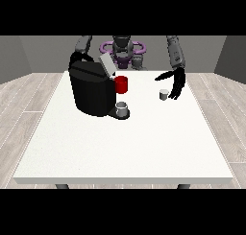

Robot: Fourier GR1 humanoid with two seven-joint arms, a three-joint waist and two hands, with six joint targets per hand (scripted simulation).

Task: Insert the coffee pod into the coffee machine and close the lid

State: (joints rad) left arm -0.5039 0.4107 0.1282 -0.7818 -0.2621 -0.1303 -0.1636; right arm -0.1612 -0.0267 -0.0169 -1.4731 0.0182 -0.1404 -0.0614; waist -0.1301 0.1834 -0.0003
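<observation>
The black coffee machine (91, 90) stands left of the table's middle, with its grey lid (106, 64) tilted up and a red part (121, 84) showing below the lid. A small grey cup (122, 109) sits on the machine's base. The coffee pod (164, 94), a small pale cylinder, stands on the table to the right of the machine. Just right of the pod hangs the hand at the view's right (176, 85). It is open, with fingers pointing down and the thumb spread out above the pod. The hand at the view's left (77, 58) is mostly hidden behind the machine's top.
The white table (125, 152) stretches wide towards the camera, and its right edge runs close to the hand at the view's right. The robot's torso (122, 49) is behind the far edge. Wooden floor surrounds the table.
</observation>
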